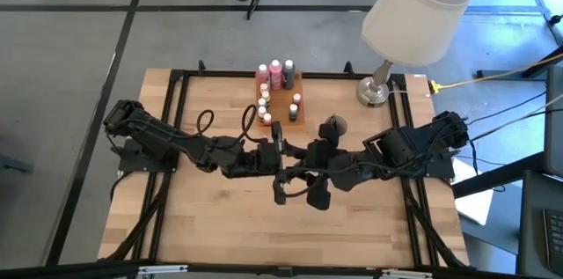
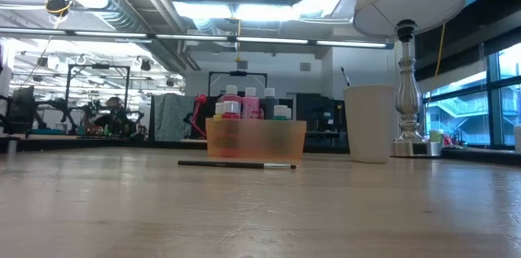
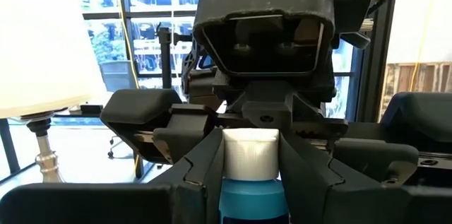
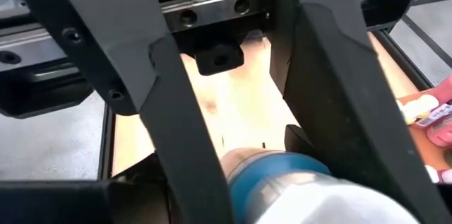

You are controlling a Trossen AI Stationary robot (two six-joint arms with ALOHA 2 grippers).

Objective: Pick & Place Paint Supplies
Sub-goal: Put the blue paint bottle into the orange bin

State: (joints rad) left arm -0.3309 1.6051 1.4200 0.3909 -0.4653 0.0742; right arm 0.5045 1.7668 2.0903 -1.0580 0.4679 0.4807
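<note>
Both arms meet high over the table's middle. My left gripper [image 1: 280,151] is shut on a blue paint bottle [image 3: 251,199] with a white cap [image 3: 251,155]. My right gripper [image 1: 305,165] faces it, tipped downward and open. Its fingers stand to either side of the cap end, and I see no touch. More paint bottles [image 1: 274,77] stand upright in the orange tray [image 2: 255,140] at the far middle. A dark paintbrush [image 2: 236,163] lies flat on the table in front of the tray. My left gripper pinches the blue bottle between its two fingers [image 3: 201,178], on the body just under the white cap [image 3: 251,185]. The fingers come about level from the table's left. The bottle lies along them, its cap toward my right gripper, lifted clear of the table.
A small round grey cup [image 1: 335,125] stands right of the tray. A table lamp [image 1: 376,91] with a wide white shade [image 1: 418,6] stands at the far right corner. Bare wood [image 1: 264,235] lies on the near side of the arms.
</note>
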